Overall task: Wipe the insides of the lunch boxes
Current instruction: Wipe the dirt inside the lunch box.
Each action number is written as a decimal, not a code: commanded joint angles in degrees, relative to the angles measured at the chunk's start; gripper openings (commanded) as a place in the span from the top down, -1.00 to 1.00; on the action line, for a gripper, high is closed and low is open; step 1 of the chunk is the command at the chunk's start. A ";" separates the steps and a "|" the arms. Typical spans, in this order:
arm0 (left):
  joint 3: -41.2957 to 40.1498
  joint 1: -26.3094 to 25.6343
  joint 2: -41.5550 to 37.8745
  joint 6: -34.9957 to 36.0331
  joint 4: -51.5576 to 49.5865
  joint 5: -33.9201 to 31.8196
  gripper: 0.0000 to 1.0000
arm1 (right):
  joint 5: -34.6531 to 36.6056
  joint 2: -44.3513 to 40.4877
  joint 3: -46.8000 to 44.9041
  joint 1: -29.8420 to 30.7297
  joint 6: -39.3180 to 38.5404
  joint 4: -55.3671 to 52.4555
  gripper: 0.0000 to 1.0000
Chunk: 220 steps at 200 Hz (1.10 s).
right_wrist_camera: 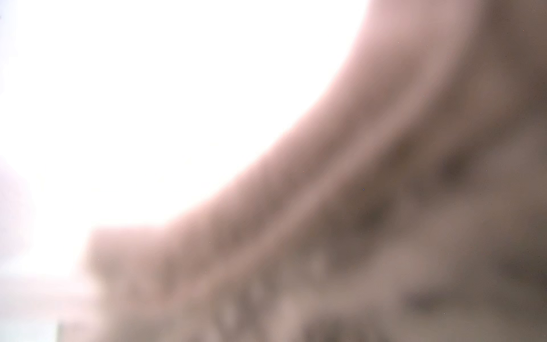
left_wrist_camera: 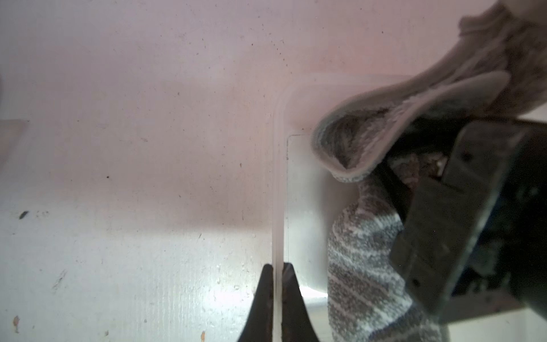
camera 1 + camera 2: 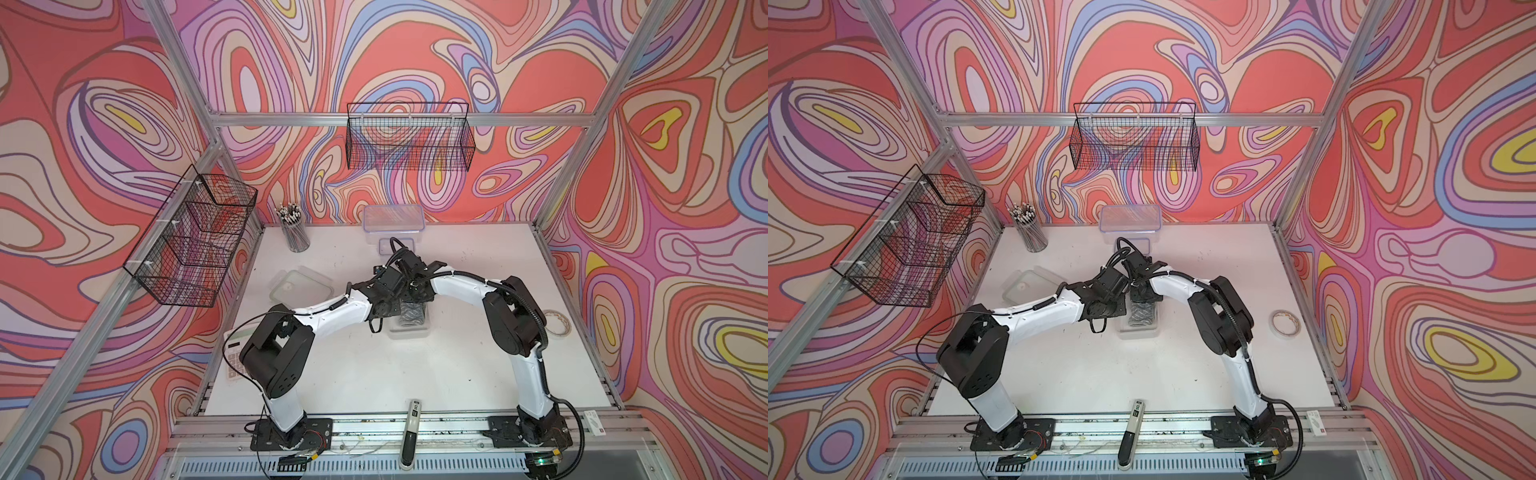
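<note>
In both top views, your open lunch box [image 3: 409, 333] [image 3: 1139, 333] sits lidless on the white table [image 3: 374, 374]. The grey striped cloth [image 3: 412, 313] is inside it. The left arm [image 3: 328, 309] and right arm [image 3: 457, 286] meet directly above the box's far end, and their wrists hide the fingers from you here. Beyond the open lunch box, by the back wall, stands the large lidded lunch box [image 3: 394, 216]. The small lidded lunch box [image 3: 384, 247] lies between the two, partly behind a cable. A frosted lid [image 3: 301, 284] lies flat on the left arm's side of the open lunch box, well apart from it.

In the left wrist view, your left gripper [image 2: 278, 264] is clamped on the open lunch box's side wall. One of its fingers [image 2: 265, 299] is outside, the other is inside, and the pale rim runs up between them. Inside the box, the right gripper [image 2: 396, 186] is pinched together on a fold of the cloth, which bunches around it and hangs down past it.

The right wrist view gives you only a soft brown-grey blur against white glare. You cannot make out fingers, cloth or box there.
</note>
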 commanded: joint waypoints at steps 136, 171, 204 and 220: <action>2.73 -0.84 1.43 -5.38 -1.96 -1.39 1.00 | -22.12 -1.34 -11.76 2.29 7.84 18.72 1.00; 4.08 -0.50 2.09 -5.76 -2.88 -3.19 1.00 | -22.86 -3.43 -16.03 3.57 8.32 18.28 1.00; 4.25 0.69 2.10 -5.71 -2.90 -4.06 1.00 | -24.22 -4.27 -18.32 4.96 8.21 17.35 1.00; 4.34 1.30 2.22 -5.39 -3.21 -4.41 1.00 | -24.50 -4.66 -19.17 5.60 8.02 16.52 1.00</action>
